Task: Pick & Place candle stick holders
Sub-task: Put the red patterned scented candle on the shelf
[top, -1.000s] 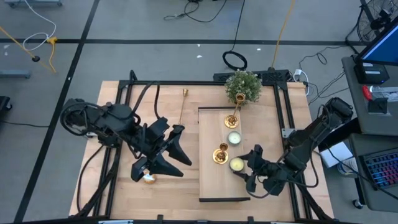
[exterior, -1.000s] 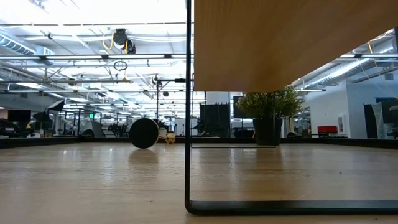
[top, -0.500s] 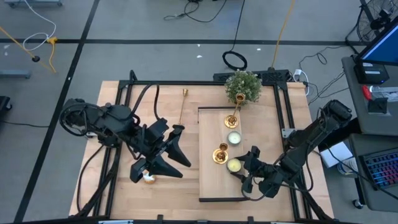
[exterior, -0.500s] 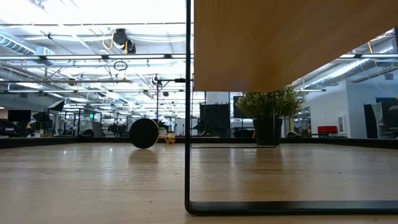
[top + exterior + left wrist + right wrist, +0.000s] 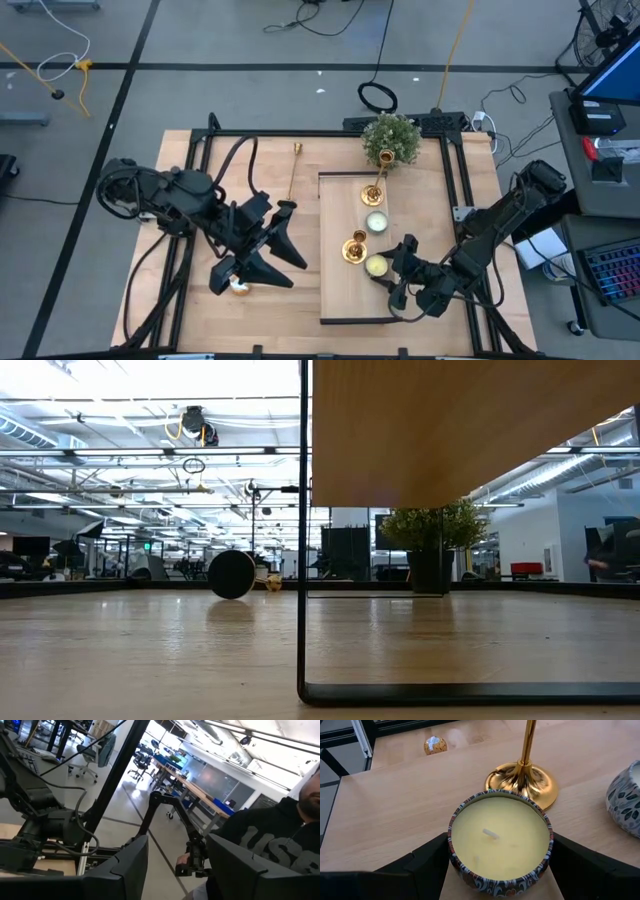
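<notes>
Two gold candle stick holders stand on the raised wooden board (image 5: 345, 300) on their round bases: one at the far end (image 5: 373, 190), one mid-board (image 5: 353, 250), whose base shows in the right wrist view (image 5: 521, 780). A third, long holder (image 5: 293, 172) lies on its side on the table. My right gripper (image 5: 392, 267) is closed on a patterned candle tin (image 5: 500, 840) beside the mid-board holder. My left gripper (image 5: 292, 235) is open and empty above the table, left of the board. My right gripper's fingers (image 5: 422, 865) stand level on both sides of the candle tin's wall (image 5: 454, 851), coming from the table's right. They touch it. The tin rests on the board.
A second tin (image 5: 376, 222) sits between the two standing holders. A green potted plant (image 5: 390, 138) stands at the board's far end. A small round gold thing (image 5: 238, 287) lies on the table under my left arm. The board stands on a black frame leg (image 5: 302, 560).
My right gripper has moved down a little.
</notes>
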You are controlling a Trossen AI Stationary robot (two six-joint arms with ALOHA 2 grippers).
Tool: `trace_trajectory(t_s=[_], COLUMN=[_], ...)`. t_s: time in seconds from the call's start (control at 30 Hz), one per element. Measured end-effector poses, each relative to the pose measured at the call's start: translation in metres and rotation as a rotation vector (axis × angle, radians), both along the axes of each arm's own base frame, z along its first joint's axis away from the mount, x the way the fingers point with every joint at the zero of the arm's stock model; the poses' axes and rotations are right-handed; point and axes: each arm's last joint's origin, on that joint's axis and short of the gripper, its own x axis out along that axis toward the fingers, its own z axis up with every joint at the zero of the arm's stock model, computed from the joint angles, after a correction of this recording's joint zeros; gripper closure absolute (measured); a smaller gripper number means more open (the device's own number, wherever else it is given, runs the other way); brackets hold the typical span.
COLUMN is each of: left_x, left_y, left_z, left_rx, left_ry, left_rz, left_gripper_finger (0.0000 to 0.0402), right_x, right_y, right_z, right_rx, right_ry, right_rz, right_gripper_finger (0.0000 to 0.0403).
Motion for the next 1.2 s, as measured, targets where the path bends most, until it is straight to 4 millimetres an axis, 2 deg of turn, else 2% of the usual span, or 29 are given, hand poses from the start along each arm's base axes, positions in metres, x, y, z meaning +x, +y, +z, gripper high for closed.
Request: trace_trajectory(t_s=[0.33,0.8,1.2], left_x=[-0.001,0.0,0.0], left_y=[-0.001,-0.001,-0.001], left_z=[0.0,0.0,0.0], left_rx=[0.006,0.006,0.013], left_ry=[-0.004,-0.003,-0.005], left_rz=[-0.004,0.013,0.014], left_gripper_finger=[0.0217,0.0198,0.0224], right_x=[-0.003,-0.009,-0.011], right_y=[0.002,-0.003,-0.005], right_z=[-0.001,0.005,0.008], right_rx=[0.006,0.022,0.034], right_ry=[0.021,0.035,0.034], right_rz=[0.017,0.031,0.036], right_gripper_finger=[0.0112,0.0106,0.0088])
